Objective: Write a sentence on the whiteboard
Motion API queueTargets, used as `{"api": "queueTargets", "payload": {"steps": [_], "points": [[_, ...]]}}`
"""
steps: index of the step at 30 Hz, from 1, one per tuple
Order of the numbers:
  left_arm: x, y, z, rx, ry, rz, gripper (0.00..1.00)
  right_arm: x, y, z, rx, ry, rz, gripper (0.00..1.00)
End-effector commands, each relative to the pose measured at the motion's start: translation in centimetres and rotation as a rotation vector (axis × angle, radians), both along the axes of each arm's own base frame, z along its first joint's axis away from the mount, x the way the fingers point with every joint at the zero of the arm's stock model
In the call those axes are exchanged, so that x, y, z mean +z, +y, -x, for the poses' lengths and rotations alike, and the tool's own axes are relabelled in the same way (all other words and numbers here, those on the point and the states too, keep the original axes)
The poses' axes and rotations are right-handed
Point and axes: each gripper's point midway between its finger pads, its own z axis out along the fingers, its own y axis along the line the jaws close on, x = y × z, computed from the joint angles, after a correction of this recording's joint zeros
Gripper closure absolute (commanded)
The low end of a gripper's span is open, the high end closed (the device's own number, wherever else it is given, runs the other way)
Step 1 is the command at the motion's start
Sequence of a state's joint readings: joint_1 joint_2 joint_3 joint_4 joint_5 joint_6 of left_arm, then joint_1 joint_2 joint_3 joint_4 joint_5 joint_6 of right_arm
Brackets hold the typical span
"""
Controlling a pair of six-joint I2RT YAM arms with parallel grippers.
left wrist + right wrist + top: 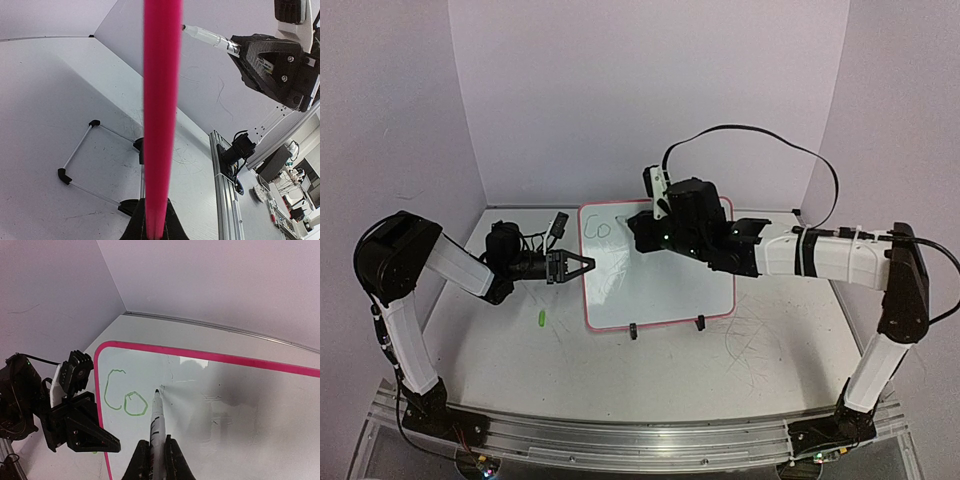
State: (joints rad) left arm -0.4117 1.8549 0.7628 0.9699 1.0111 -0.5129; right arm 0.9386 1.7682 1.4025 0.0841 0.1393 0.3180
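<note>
The whiteboard (660, 285), white with a pink rim, stands tilted on two black clip feet (633, 330) mid-table. My left gripper (588, 265) is shut on its left rim; the left wrist view shows that pink rim (162, 100) running up from between the jaws (155, 227). My right gripper (638, 232) hovers over the board's upper left, shut on a white marker (157, 417). The marker's tip meets the whiteboard (240, 415) just right of the green letters "Co" (125, 399), all that shows of the sentence.
A small green marker cap (540, 318) lies on the table left of the board, below the left gripper. Grey scribble marks (760, 345) cover the tabletop at right. White walls close in the back and sides. A black cable (760, 135) arcs above the right arm.
</note>
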Motion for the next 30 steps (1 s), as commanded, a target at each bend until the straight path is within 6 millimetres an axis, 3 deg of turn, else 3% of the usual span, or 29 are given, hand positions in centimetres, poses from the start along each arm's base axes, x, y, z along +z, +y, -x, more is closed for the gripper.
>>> {"api": "queueTargets", "payload": {"steps": [1,30], "points": [[0.1,0.2,-0.1,0.003,0.020,0.001,1.00,1.2,1.0,-0.1,0.017,-0.023,-0.031,1.00],[0.1,0.1,0.0,-0.002,0.022,0.002,1.00,-0.5,0.5,-0.3,-0.023,0.010,0.008,1.00]]}}
